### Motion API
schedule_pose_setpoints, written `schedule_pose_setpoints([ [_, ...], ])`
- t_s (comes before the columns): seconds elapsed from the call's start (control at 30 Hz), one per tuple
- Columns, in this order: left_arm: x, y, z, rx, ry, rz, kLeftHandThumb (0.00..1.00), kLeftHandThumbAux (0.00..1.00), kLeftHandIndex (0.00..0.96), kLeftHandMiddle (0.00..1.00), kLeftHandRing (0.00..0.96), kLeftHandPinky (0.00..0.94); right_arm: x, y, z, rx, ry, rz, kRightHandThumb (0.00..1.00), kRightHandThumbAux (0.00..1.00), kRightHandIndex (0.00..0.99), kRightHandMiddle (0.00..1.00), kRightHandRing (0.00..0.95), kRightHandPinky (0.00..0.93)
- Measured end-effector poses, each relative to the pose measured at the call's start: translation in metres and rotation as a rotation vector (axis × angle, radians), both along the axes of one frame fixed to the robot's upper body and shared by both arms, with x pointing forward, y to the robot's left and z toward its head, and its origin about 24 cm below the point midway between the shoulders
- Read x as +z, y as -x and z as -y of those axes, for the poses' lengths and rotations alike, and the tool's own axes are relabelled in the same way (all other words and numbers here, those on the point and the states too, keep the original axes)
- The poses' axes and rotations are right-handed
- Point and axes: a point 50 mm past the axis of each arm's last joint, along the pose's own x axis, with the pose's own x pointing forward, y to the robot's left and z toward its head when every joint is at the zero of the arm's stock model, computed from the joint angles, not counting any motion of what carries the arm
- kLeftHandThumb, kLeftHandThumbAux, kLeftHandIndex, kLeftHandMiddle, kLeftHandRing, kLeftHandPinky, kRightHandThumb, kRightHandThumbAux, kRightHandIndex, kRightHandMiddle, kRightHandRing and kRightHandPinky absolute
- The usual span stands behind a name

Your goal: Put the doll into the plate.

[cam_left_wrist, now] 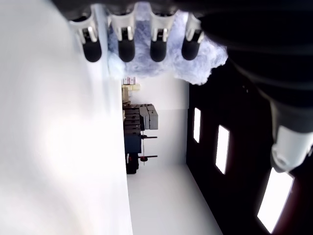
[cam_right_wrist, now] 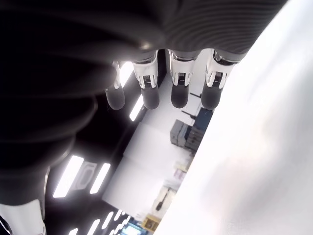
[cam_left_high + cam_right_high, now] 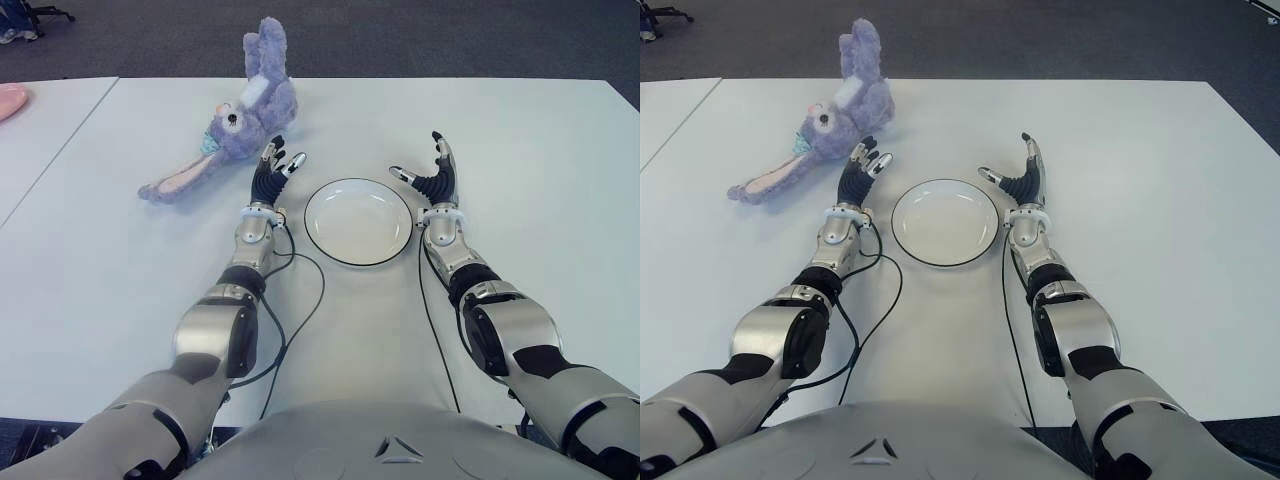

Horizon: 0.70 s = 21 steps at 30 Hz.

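Both forearms are stretching forward from the robot's chest across the white surface (image 3: pixel 560 150), one on each side of the plate (image 3: pixel 358 221). That plate is sitting bare between the two wrists. On its left side the left hand (image 3: pixel 272 168) is reaching toward the doll (image 3: pixel 240 120), a purple plush rabbit lying beyond and to the left of the plate, one long ear trailing out over the surface. Its fingers (image 1: pixel 124 46) are extended and spread, closing on nothing; the left wrist view is showing their tips right at the fuzzy body, though contact cannot be confirmed. Over on the plate's right side the right hand (image 3: pixel 432 178) is sitting idle, fingers (image 2: pixel 179 93) likewise straight and holding nothing.

Judging by this, the step in hand is the grasp itself — nothing is gripped yet. Doing it well probably means carrying the left hand farther over the rabbit's thick torso rather than the thin ear, then curling all fingers deep into the plush so the limp body is not sagging or slipping out during the short carry to the plate.
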Motion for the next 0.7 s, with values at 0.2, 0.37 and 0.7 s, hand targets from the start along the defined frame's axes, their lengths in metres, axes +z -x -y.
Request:
schedule_pose_setpoints([
  [0.2,0.001,0.001,-0.001,0.003,0.002,0.013,0.0,0.604,0.0,0.0,0.0,0.0,0.0,0.0,0.0,-0.002,-0.005,0.0,0.0,0.7,0.0,0.041,0.053,0.086],
  [0.37,0.002,0.003,-0.003,0.017,0.008,0.051,0.0,0.624,0.0,0.0,0.0,0.009,0.0,0.0,0.0,-0.006,-0.009,0.0,0.0,0.705,0.0,0.041,0.052,0.086],
  [0.7,0.007,0.002,-0.014,0.132,-0.018,0.092,0.0,0.637,0.0,0.001,0.0,0.011,0.0,0.0,0.0,-0.005,-0.015,0.0,0.0,0.713,0.003,0.043,0.058,0.105],
])
